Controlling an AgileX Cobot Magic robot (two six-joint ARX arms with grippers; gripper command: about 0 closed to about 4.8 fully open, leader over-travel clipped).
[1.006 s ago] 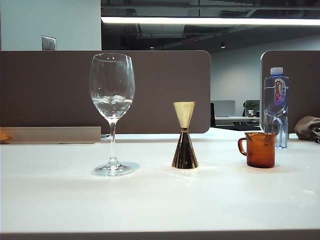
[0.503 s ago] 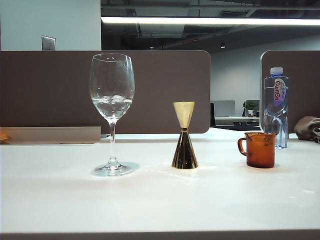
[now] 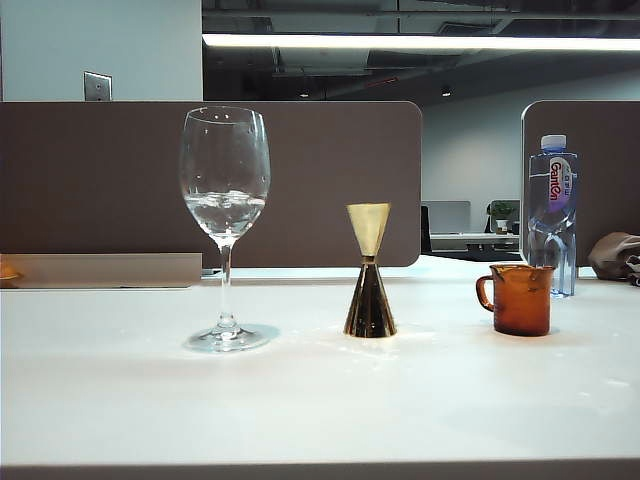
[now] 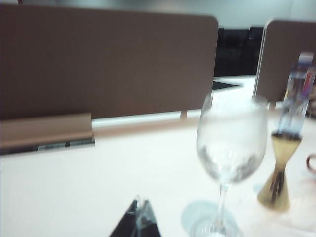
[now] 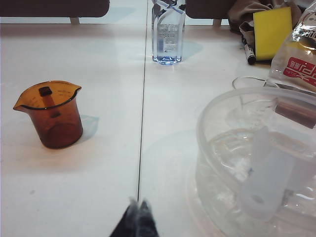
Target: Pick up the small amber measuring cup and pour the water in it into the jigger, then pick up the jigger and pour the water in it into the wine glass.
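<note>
Right pincer (image 5: 138, 207) closed, near amber cup (image 5: 52, 114)

The left wrist view is blurred: the glass (image 4: 231, 148) has soft edges and its foot is cut by the edge, and only a part of the cup (image 4: 311, 164) shows. Of each gripper only the tips show, left (image 4: 139, 220) and right (image 5: 137, 218). The bowl (image 5: 256, 163) is cut off.

The blurred left gripper (image 4: 139, 217), fingertips together, moves well above the white table (image 4: 98, 173), beside a tall clear stemmed wine glass (image 4: 229, 148) and gold hourglass-shaped metal jigger (image 4: 279, 173).
</note>
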